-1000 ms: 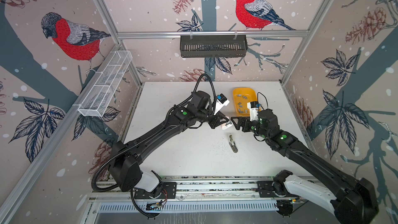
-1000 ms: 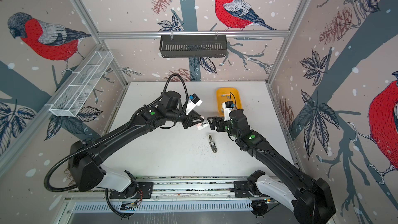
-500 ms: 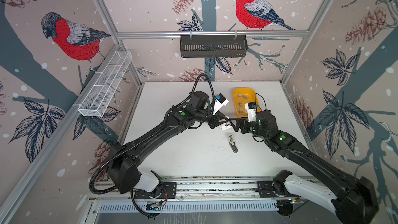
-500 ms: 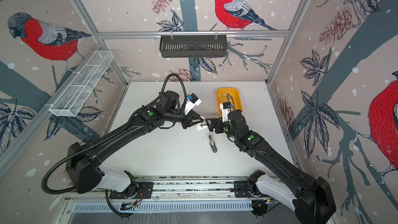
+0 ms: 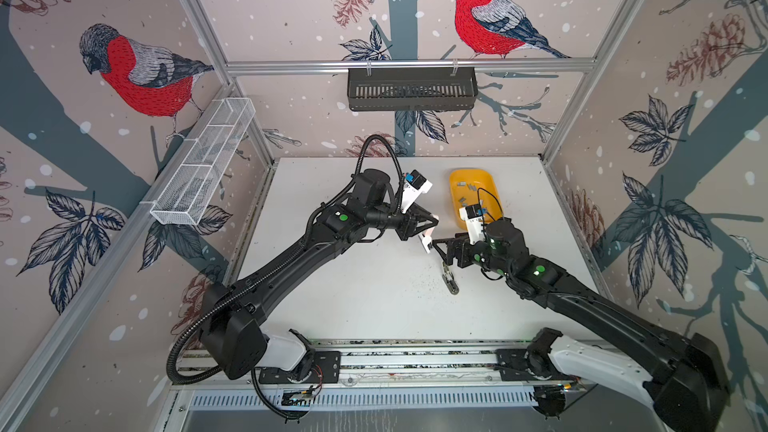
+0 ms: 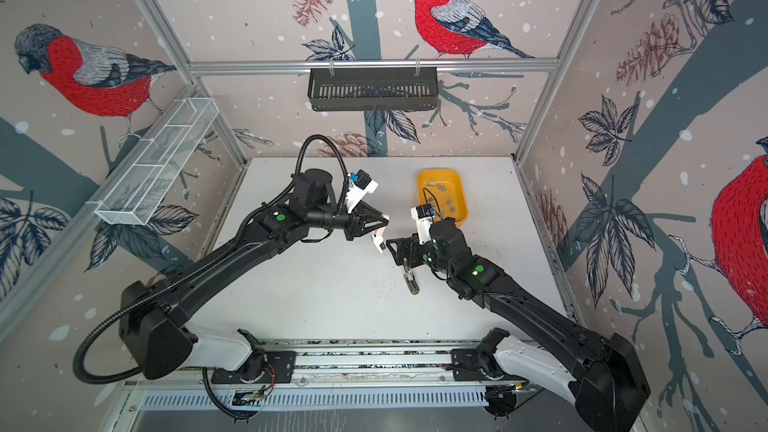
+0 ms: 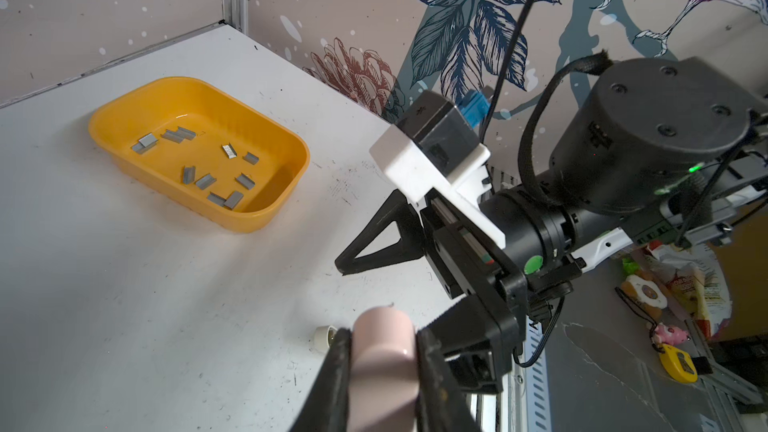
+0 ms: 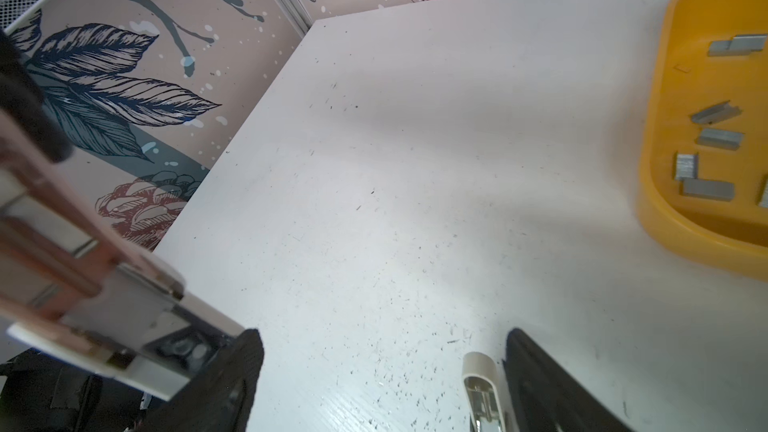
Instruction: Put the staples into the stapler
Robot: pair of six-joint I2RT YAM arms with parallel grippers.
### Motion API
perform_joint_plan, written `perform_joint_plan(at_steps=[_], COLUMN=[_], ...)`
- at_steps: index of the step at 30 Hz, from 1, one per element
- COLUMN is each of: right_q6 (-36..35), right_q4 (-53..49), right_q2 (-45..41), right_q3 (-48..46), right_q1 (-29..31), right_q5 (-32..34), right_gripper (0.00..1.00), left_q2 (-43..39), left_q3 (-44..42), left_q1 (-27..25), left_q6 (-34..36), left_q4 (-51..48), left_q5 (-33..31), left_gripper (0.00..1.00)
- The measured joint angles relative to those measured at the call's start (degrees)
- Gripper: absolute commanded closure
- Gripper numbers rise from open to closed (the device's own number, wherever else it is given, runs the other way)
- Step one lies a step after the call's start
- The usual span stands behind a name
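Observation:
My left gripper is shut on the small pink-and-white stapler, holding it above the white table. The stapler shows its metal inside in the right wrist view, and its white end lies right by one finger of my right gripper. That gripper stands open just right of the stapler, with nothing between its fingers. The staples, several short grey strips, lie in the yellow tray at the back right.
A slim metal part with a white end lies on the table under the right gripper, beside one finger. A black basket hangs on the back wall and a white wire basket on the left wall.
My right gripper has moved left, closing in on the stapler's free end, and stays open. The left gripper has kept its hold and risen a little, tilting the stapler.

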Motion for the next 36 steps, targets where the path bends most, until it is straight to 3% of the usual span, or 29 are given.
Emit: perform_joint_plan(at_steps=[5,10,16,24,36], right_q6=[-1.44,-2.51,-4.57,-5.68,-6.01], right_q4=[0.39,2.36,3.06,5.64,8.07], right_q2=[-1.46,-7.41,-11.15,-8.74,-3.54], right_q3=[0.28,-1.73,-0.79,2.1,3.91], right_q1=[0.26,-3.19,-7.43,-7.08,-2.54], right_q5=[-0.66,-6.25,-17.51,-33.22,-37.51], right_gripper=[0.09,0.09,0.11,0.18,0.36], left_q2=[-0.07,0.42,-0.74,-0.9,-0.55], left_q3=[-0.09,0.7,1.38,2.05,2.36], left_q1=[0.37,1.16,1.81,2.23,2.23], left_q6=[0.0,0.15,1.62,3.5,5.03], left_q4=[0.31,0.02,-0.26,-1.62,-2.86], left_q5=[2.67,8.39,15.67,24.02,26.62], left_gripper=[0.81,0.81,0.8,0.8,0.8])
